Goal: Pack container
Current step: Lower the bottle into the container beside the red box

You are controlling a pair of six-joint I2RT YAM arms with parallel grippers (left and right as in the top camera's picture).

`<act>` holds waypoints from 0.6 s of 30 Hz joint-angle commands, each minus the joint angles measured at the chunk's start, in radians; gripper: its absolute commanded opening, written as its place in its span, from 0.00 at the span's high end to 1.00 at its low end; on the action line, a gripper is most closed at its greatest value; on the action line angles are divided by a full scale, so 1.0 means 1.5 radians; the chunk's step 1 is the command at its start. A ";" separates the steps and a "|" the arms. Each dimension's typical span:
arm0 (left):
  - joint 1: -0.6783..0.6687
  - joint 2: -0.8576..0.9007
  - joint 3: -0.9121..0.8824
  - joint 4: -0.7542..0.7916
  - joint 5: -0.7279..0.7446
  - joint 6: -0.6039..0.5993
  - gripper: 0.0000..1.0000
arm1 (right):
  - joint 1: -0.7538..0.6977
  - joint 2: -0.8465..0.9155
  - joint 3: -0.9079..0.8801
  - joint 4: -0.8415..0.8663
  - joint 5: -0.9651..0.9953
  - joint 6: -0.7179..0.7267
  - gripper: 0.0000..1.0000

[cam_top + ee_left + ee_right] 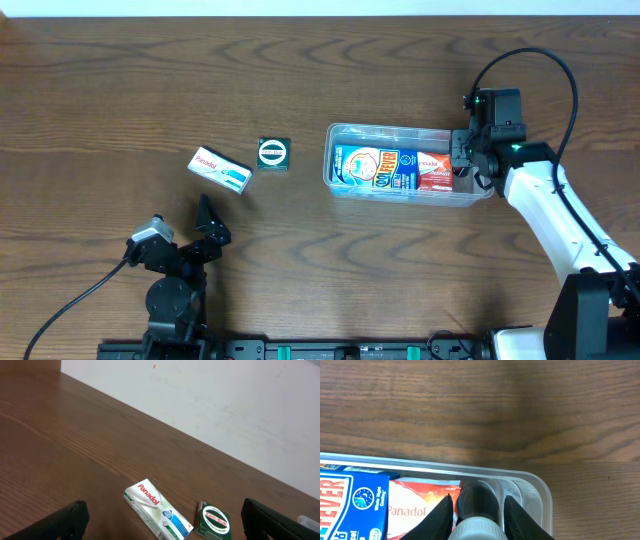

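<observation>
At the container's right end, my right fingers (442,519) flanked a dark bottle (477,500) inside the container (390,127), grip impossible to tell; left fingers (65,522) gaped empty; white box (220,169), green box (273,152) unpacked.

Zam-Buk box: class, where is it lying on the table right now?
Overhead view: the green Zam-Buk box lies left of centre, between the white Panadol box on its left and the clear container on its right.
</observation>
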State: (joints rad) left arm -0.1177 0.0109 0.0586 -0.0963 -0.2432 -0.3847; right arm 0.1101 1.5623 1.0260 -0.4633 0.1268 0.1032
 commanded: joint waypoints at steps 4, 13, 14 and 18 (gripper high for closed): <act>0.005 -0.004 -0.019 -0.007 -0.008 0.009 0.02 | 0.006 -0.008 -0.002 -0.005 -0.003 0.006 0.65; 0.005 -0.004 -0.019 -0.007 -0.008 0.009 0.02 | 0.006 -0.008 -0.002 -0.020 -0.002 0.005 0.61; 0.005 -0.004 -0.019 -0.007 -0.008 0.009 0.02 | 0.006 -0.008 -0.002 -0.018 -0.002 0.005 0.61; 0.005 -0.004 -0.019 -0.007 -0.008 0.009 0.02 | 0.006 -0.009 -0.001 -0.009 -0.002 0.001 0.61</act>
State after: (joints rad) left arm -0.1177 0.0109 0.0586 -0.0963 -0.2432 -0.3847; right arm 0.1101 1.5623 1.0260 -0.4847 0.1261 0.1028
